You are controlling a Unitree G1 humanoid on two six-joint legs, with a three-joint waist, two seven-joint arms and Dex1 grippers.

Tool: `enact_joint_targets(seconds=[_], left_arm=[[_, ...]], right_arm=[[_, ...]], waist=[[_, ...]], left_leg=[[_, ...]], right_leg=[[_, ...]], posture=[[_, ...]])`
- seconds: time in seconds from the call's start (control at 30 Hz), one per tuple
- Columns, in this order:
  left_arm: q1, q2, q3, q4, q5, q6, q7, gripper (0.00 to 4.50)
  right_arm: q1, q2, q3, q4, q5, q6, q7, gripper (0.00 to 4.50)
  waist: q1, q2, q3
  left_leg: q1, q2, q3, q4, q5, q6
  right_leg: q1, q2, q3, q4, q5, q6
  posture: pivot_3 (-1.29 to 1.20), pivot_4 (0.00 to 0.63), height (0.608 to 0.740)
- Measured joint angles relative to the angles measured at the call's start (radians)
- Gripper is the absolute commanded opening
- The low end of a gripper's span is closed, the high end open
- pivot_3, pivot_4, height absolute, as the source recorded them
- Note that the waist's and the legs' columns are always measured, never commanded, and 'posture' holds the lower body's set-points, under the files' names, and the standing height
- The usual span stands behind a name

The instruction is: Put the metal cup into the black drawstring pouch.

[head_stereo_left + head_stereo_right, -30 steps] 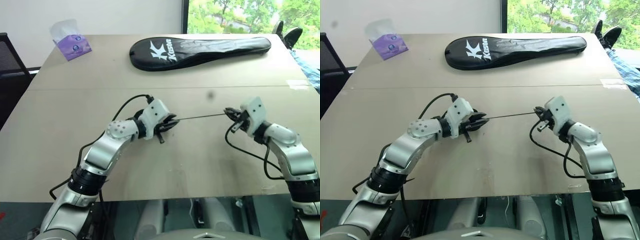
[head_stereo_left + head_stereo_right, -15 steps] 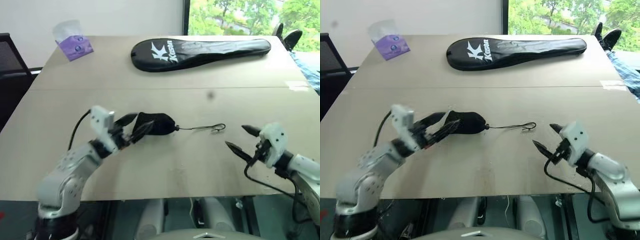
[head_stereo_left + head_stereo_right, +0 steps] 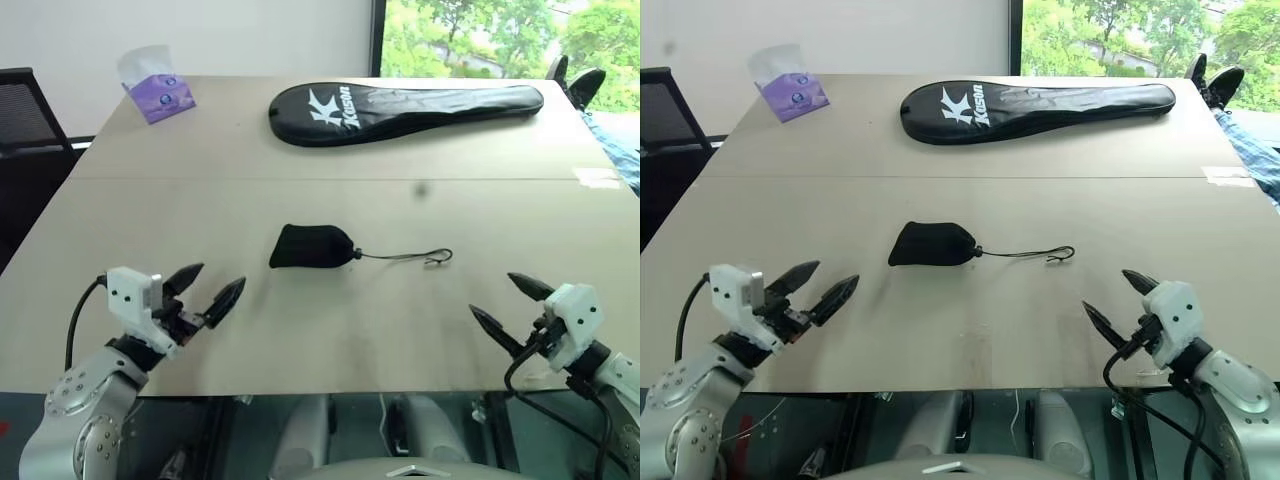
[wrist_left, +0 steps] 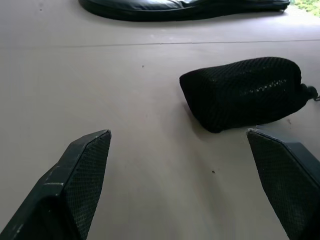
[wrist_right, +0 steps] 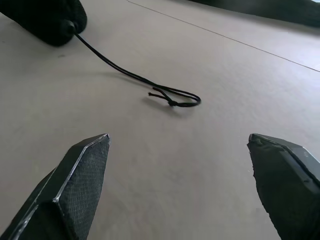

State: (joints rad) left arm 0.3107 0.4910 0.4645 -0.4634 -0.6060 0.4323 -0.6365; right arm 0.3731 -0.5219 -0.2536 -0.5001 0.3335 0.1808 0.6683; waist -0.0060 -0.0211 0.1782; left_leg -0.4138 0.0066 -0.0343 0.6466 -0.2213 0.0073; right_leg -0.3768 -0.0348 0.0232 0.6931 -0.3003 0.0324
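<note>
Pouch (image 3: pixel 311 247) first, since everything else is easiest to place off it: the black drawstring pouch is lying on its side in the middle of the worktop (image 3: pixel 300 330), looking plump and cinched at the neck, with its thin cord (image 3: pixel 405 257) trailing off to the right and ending in a small loop. No silver cup out on the surface anywhere, and the bag bulges like something's in it, so my guess is the metal cup is already inside and the string is drawn tight. Can't actually see into it though, so that's a guess. If that's right, I'd say the job is basically finished.

Going left to right from the pouch: the left tool (image 3: pixel 204 291) sits near the front edge, well off to the pouch's left, fingers spread wide and holding nothing. The right tool (image 3: pixel 512 305) is out past the cord's loop toward the front right, also spread wide and empty.

Behind the pouch, toward the far left corner, there's a purple tissue pack (image 3: pixel 157 88). Directly behind it is a long black racket cover (image 3: pixel 400 101) with white lettering. Pale tan worktop, white wall, window with green trees at the far right.
</note>
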Motion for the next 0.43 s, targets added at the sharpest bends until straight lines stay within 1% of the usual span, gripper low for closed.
enact_joint_targets(seconds=[0.1,0.23,0.33,0.43], left_arm=[[0.022,0.000,-0.003,0.000,-0.003,-0.004,-0.007,4.50],[0.034,0.000,-0.011,0.000,-0.004,-0.005,-0.017,4.50],[0.035,0.000,-0.030,0.001,-0.004,-0.005,-0.021,4.50],[0.024,0.000,-0.038,0.001,-0.005,-0.005,-0.019,4.50]], right_arm=[[-0.012,-0.018,-0.001,0.054,-0.009,-0.034,0.017,4.50],[-0.067,-0.048,-0.011,0.128,-0.010,-0.063,0.040,4.50],[-0.113,-0.059,-0.012,0.159,-0.010,-0.074,0.050,4.50],[-0.126,-0.068,-0.012,0.168,-0.006,-0.076,0.068,4.50]], waist=[[-0.001,0.000,0.000],[-0.003,0.000,0.000],[-0.003,0.000,0.000],[-0.002,0.000,0.000]], left_leg=[[0.000,0.000,0.000,0.000,0.000,0.000],[0.000,0.000,0.000,0.000,0.000,0.000],[0.000,0.000,0.000,0.000,0.000,0.000],[0.000,0.000,0.000,0.000,0.000,0.000]], right_leg=[[0.000,0.000,0.000,0.000,0.000,0.000],[0.000,0.000,0.000,0.000,0.000,0.000],[0.000,0.000,0.000,0.000,0.000,0.000],[0.000,0.000,-0.001,0.000,0.000,0.000]], posture=[[0.00,0.150,0.740],[0.00,0.150,0.740],[0.00,0.150,0.740],[0.00,0.150,0.740]])
